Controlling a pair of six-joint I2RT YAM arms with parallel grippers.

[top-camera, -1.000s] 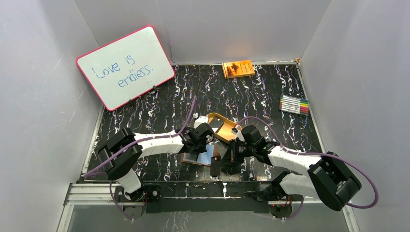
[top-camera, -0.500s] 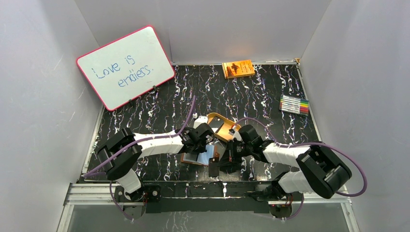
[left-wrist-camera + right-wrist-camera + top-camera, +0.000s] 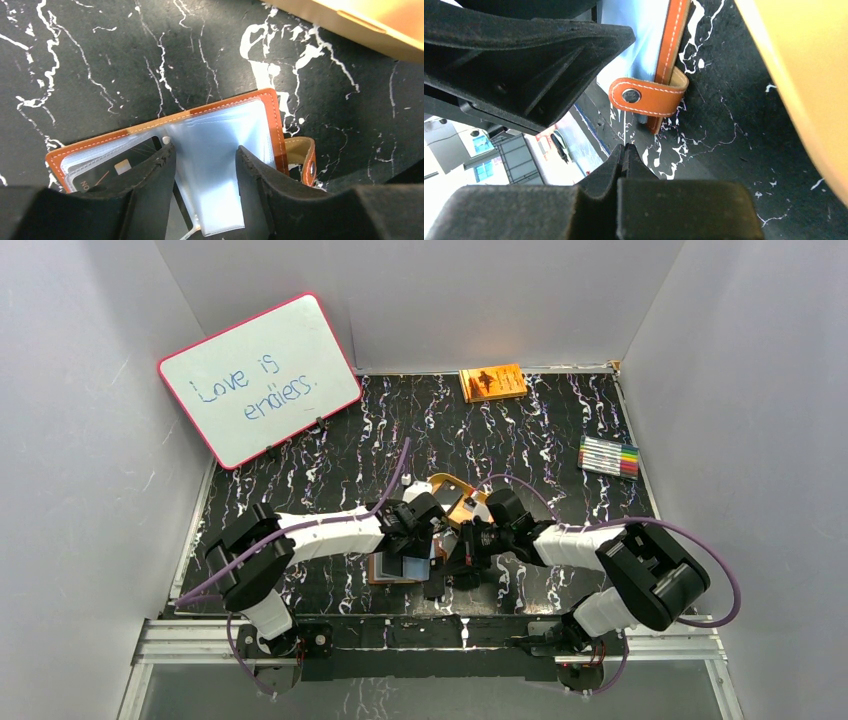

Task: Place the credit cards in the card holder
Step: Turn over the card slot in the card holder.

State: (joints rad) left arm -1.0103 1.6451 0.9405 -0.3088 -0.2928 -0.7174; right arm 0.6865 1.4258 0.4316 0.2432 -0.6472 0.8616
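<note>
The card holder (image 3: 267,117), brown leather with clear inner pockets, lies open on the black marbled table (image 3: 385,568). A dark credit card (image 3: 112,170) sits in its left pocket. The glossy pale bluish right pocket is empty. My left gripper (image 3: 205,148) is open with a finger on each side of this pocket, touching neither edge visibly (image 3: 425,540). My right gripper (image 3: 625,146) is shut, tips just below the holder's snap strap (image 3: 644,94) and beside the clear pocket's glossy end (image 3: 574,145). In the top view it sits at the holder's right edge (image 3: 442,575).
A tan tray (image 3: 465,502) lies just behind both grippers, its rim close in the left wrist view (image 3: 360,20) and the right wrist view (image 3: 804,75). A whiteboard (image 3: 258,377) leans at the back left. An orange book (image 3: 493,381) and a marker set (image 3: 609,456) lie further back.
My left gripper has opened and let go of the clear pocket. The right arm has shifted a little left, its shut gripper still at the holder's right edge.
</note>
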